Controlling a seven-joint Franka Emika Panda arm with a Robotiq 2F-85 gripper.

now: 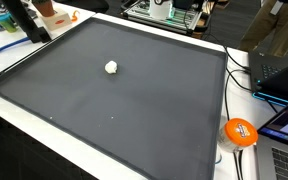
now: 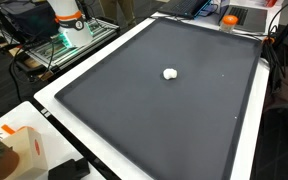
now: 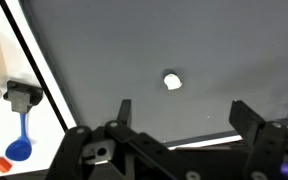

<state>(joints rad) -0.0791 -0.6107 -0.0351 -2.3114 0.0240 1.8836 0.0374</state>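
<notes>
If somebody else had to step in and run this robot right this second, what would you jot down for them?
Gripper: open and empty, hanging above the mat.
White lump: lies alone near the middle of the mat, in line with the gap between the gripper's fingers in the wrist view and clear of them. Both exterior views show it too.
Done: nothing is held and nothing is touched.
Left: the lump is not yet grasped, so all the handling is ahead.
Nearby: a clear jar with an orange lid sits off the mat on the white table edge.
</notes>
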